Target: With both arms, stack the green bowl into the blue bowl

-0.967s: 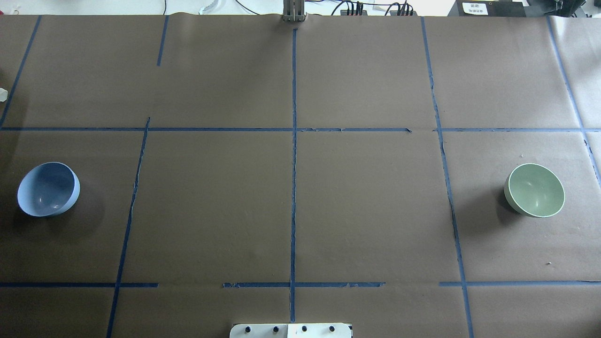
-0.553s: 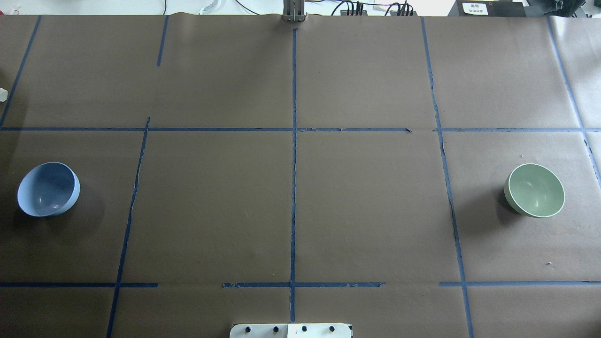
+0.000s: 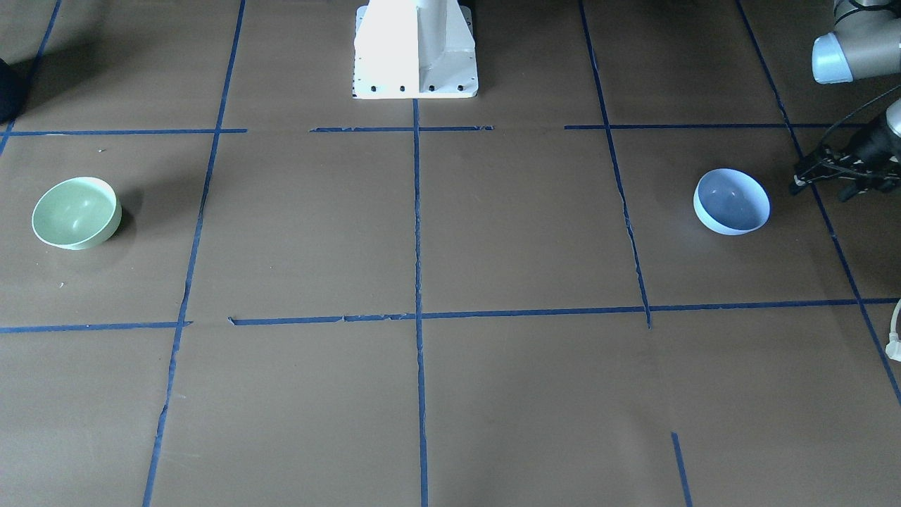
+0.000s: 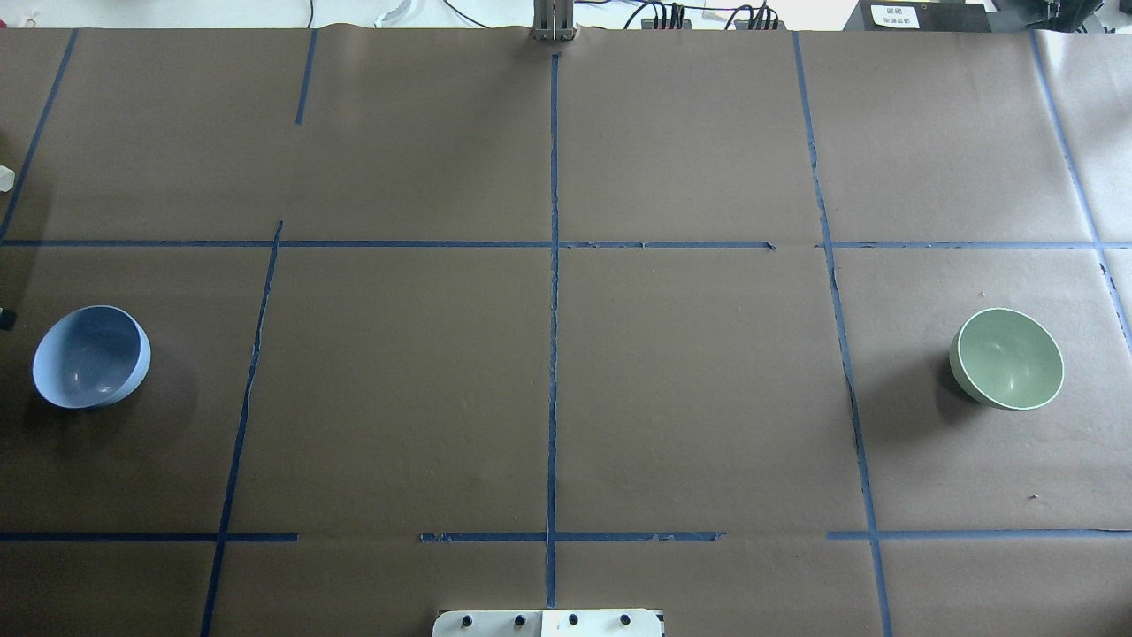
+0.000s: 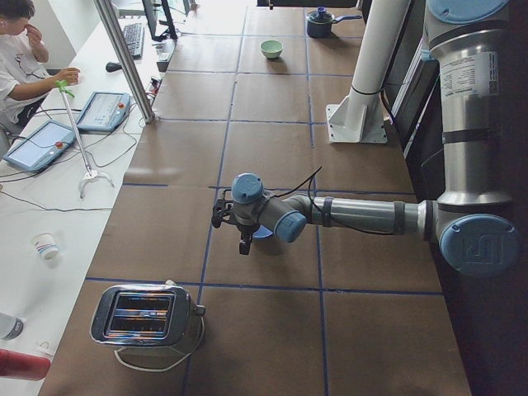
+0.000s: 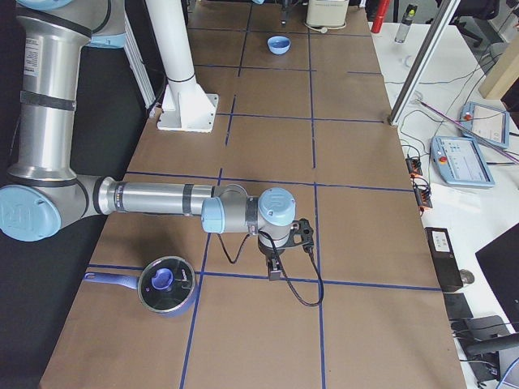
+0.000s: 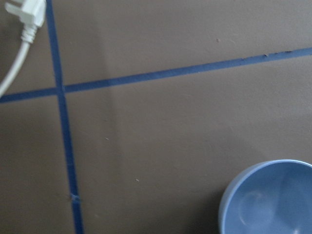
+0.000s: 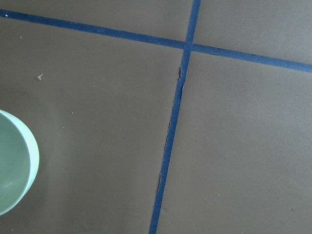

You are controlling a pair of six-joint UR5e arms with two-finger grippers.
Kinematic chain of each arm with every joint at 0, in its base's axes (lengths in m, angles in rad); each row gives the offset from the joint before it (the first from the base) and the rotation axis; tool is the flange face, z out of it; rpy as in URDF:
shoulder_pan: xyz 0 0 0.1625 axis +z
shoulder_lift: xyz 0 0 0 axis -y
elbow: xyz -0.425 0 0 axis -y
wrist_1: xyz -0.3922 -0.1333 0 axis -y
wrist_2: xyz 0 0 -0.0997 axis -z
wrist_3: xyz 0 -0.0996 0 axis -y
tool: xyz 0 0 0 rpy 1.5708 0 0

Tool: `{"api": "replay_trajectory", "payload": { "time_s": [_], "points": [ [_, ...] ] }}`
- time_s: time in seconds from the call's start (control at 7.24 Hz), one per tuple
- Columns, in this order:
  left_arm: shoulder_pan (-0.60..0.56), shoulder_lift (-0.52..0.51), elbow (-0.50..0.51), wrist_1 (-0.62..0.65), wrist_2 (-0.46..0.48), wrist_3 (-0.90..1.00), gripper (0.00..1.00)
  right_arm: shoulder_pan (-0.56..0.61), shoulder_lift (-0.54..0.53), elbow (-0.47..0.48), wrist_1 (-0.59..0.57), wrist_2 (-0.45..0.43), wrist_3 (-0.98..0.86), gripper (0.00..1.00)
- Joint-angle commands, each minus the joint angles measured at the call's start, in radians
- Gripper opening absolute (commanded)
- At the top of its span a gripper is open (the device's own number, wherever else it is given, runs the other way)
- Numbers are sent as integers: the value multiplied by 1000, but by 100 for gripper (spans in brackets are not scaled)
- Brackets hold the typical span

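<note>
The blue bowl point(image 4: 91, 356) stands upright at the table's left end; it also shows in the front view point(image 3: 731, 201) and low right in the left wrist view point(image 7: 273, 200). The green bowl point(image 4: 1007, 357) stands upright at the right end, in the front view point(image 3: 76, 213) and at the right wrist view's left edge point(image 8: 14, 165). My left gripper point(image 3: 820, 189) hovers just outside the blue bowl, jaws apart and empty. My right gripper point(image 6: 278, 263) shows only in the right side view, past the table's right end; it is open.
A toaster point(image 5: 144, 315) stands at the left end beyond the left gripper, its white plug point(image 3: 894, 345) lying nearby. A lidded pot point(image 6: 166, 285) sits at the right end. The white pedestal point(image 3: 415, 49) is at the robot's side of the table.
A dark tip of the left gripper has come into the overhead view at the left edge, beside the blue bowl. Both bowls are unmoved.
</note>
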Motion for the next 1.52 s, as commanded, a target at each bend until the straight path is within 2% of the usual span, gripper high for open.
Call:
{"api": "replay_trajectory", "payload": {
  "time_s": [0.0, 0.14, 0.41, 0.55, 0.69, 0.83, 0.97, 1.24, 1.38],
  "points": [
    [135, 8, 15, -62, 127, -140, 100, -1, 0, -3, 0, -1, 1, 100],
    [147, 8, 29, -75, 127, -142, 90, -1, 0, -2, 0, 1, 2, 100],
    [150, 4, 32, -77, 121, -145, 20, -1, -2, -2, 0, 1, 2, 100],
    [150, 2, 22, -77, 118, -146, 3, -1, -2, -5, 0, -1, 1, 100],
    [150, -4, 11, -76, 92, -149, 0, -1, -2, -3, 0, 1, 2, 100],
    [150, -42, -22, -62, 53, -246, 0, -1, -2, -3, 0, 1, 2, 100],
    [153, -98, -53, -34, 54, -366, 0, -3, -2, -5, 0, 1, 2, 100],
    [187, -328, -58, 137, 65, -515, 0, -3, -2, -3, 0, 1, 2, 100],
    [256, -467, -57, 236, 118, -622, 0, -3, -2, -2, 2, 2, 2, 100]
  ]
}}
